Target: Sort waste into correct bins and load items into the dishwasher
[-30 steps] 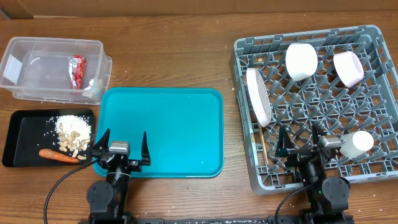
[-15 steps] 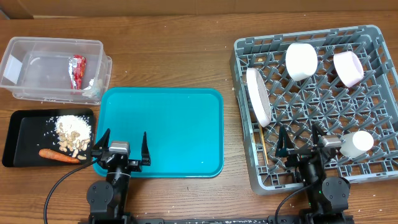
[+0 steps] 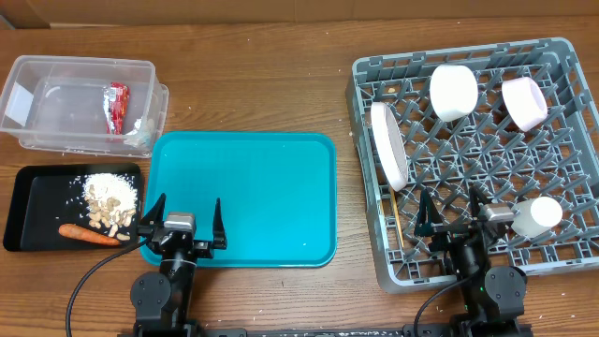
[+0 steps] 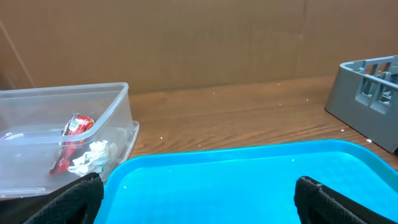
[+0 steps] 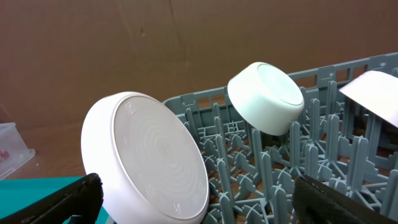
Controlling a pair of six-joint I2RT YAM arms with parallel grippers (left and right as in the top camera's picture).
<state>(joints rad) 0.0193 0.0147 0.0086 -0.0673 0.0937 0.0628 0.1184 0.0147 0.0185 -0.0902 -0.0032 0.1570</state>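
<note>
Wrapper (image 3: pixel 116 106) in tub (image 3: pixel 62 101), scraps (image 3: pixel 110 198) and carrot (image 3: pixel 89 234) in black tray (image 3: pixel 36 201), left gripper (image 3: pixel 185 217) spread over teal tray (image 3: pixel 262 187) edge, plate (image 3: pixel 387 145), white bowl (image 3: pixel 454 91), pink bowl (image 3: pixel 524 101), cup (image 3: pixel 536 216), chopsticks (image 3: pixel 397 225) in rack (image 3: pixel 365 70), right gripper (image 3: pixel 450 212) spread above rack's near side.

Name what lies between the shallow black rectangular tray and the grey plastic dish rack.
The large teal serving tray, then bare wooden table, shown in the overhead view.

Glossy teal plastic tray (image 3: pixel 253 187), wooden table (image 3: pixel 262 84)
</note>
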